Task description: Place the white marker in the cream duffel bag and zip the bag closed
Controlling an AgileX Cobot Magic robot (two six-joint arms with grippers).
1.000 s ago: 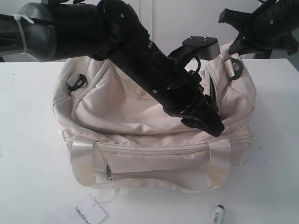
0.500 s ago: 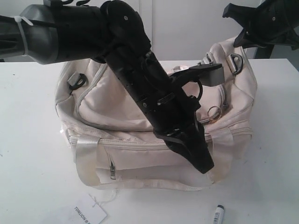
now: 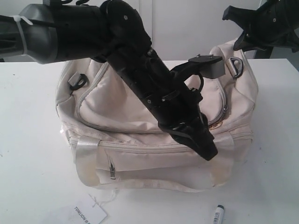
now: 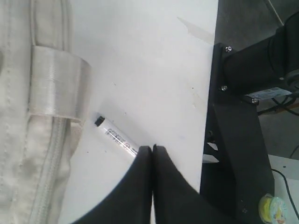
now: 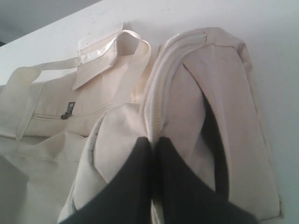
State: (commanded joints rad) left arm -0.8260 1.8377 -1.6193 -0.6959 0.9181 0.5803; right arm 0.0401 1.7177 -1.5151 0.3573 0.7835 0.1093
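The cream duffel bag sits on the white table, its front pocket facing the near edge. The white marker lies on the table in front of the bag's right corner. My left gripper reaches across the bag and hangs shut and empty over that corner. In the left wrist view its tips cover one end of the marker, beside the bag. My right gripper is shut on a fabric seam at the bag's right end, holding it raised.
A white paper tag with black print lies by the table's front edge, tied to the bag by a thread. The left arm hides much of the top zipper. A black frame stands just past the table's edge.
The left arm shifted over the bag's front right corner, then back a little. The dark opening at the bag's right end no longer shows. The right gripper shifted slightly right.
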